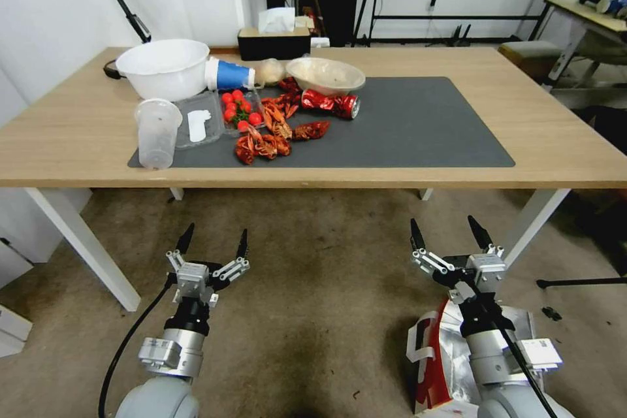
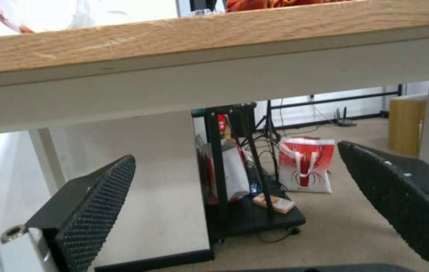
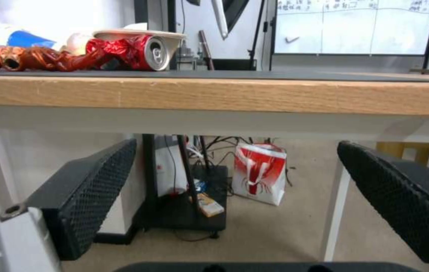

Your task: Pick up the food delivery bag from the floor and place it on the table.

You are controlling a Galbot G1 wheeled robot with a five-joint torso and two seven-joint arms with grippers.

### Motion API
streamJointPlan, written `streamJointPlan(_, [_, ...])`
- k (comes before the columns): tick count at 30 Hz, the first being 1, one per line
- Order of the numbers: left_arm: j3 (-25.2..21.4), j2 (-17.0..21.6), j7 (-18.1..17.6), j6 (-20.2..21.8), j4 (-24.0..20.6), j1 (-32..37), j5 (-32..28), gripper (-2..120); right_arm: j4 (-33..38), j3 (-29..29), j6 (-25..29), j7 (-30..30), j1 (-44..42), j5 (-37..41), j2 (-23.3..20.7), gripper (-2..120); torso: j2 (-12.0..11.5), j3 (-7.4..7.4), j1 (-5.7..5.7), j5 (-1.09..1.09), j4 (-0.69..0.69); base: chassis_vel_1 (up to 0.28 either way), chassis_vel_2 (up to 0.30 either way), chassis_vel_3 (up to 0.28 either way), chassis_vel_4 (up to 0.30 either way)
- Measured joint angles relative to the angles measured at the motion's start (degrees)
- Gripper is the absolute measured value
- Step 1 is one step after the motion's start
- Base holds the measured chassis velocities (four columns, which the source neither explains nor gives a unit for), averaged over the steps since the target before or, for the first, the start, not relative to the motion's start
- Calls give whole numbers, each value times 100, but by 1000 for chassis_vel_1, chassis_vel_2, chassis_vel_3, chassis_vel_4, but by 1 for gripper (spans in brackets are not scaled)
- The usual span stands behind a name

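Note:
The food delivery bag (image 1: 436,356) stands on the floor (image 1: 313,294) at the lower right, red and white with silver foil inside and a white strap handle. My right arm partly covers it. My right gripper (image 1: 450,230) hovers open just above and beyond the bag, empty. My left gripper (image 1: 213,243) is open too, held over bare floor at the lower left. Both point toward the table (image 1: 542,137), whose front edge is close ahead, as the left wrist view (image 2: 174,41) and right wrist view (image 3: 274,94) show.
On the dark grey mat (image 1: 418,124) lie crayfish shells (image 1: 271,134), a crushed red can (image 1: 333,103), tomatoes (image 1: 236,108), bowls and cups. White table legs (image 1: 78,241) flank the floor space. A small red-printed white bag (image 3: 258,172) and a black rack (image 2: 247,181) stand beyond the table.

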Motion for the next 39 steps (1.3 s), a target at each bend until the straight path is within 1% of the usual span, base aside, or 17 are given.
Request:
streamJointPlan(2, [2, 0, 2, 2, -7, 6, 0, 100, 5, 5, 0, 0, 1, 7, -1, 100, -22, -14, -9, 1, 0, 0, 0, 0, 0])
streamJointPlan(4, [8, -2, 7, 7, -12, 13, 0, 100, 22, 15, 1, 0, 2, 26, -2, 100, -102, -65, -38, 0, 0, 0, 0, 0, 0])
streamJointPlan(10, [8, -5, 8, 13, -30, 18, 2, 100, 33, 8, 3, -2, -2, 31, 1, 100, -208, -131, -79, 1, 0, 0, 0, 0, 0])
streamJointPlan(11, [6, -6, 9, 23, -34, 19, 3, 100, 41, 4, 2, -5, -2, 32, 1, 100, -260, -164, -97, 0, 0, 0, 0, 0, 0])
streamJointPlan(19, [5, -6, 15, 76, -41, 8, 4, 100, 42, 4, -3, -13, 13, 31, -3, 100, -435, -276, -160, 0, 0, 0, 0, 0, 0])
streamJointPlan(22, [9, -6, 15, 165, -66, 10, -2, 100, 42, 5, -4, -14, 18, 31, -2, 100, -490, -308, -182, 0, 0, 0, 0, 0, 0])
streamJointPlan(24, [7, -5, 15, 208, -69, 10, -2, 100, 31, 6, -4, -15, 19, 31, -1, 100, -564, -360, -206, 0, 0, 0, 0, 0, 0])
streamJointPlan(33, [5, -4, 16, 214, -67, -2, -2, 100, 10, 15, -4, -14, 40, 43, 1, 100, -744, -475, -270, 0, 0, 0, 0, 0, 0])
streamJointPlan(39, [-1, -4, 16, 224, -79, 3, 0, 100, -4, 2, -4, -16, 70, 45, 27, 100, -906, -586, -320, 0, 0, 0, 0, 0, 0])
